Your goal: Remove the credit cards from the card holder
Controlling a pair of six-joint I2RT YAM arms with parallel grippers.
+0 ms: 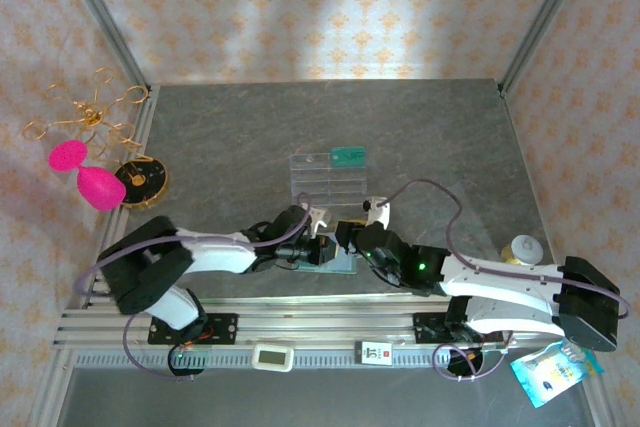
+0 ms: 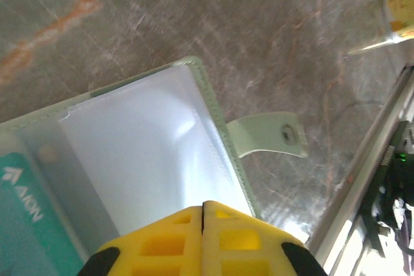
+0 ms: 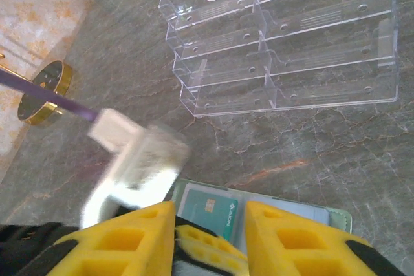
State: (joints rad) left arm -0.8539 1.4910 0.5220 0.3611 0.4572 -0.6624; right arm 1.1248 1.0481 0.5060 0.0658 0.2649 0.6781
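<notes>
Grey marbled table (image 1: 430, 137); peach floral wallpaper on the back wall (image 1: 330, 7) at 12 o'clock, with a brighter patch; slanting metal posts (image 1: 100, 12) at 10 and 2 o'clock; ribbed metal rail (image 1: 330, 322) at 6 o'clock.

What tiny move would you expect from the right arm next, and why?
Probably lower the right gripper and close it on the edge of the teal card. Its fingers stand open right above that card, which sits tucked in the open wallet, while the left gripper, shut, moves just over the wallet.
</notes>
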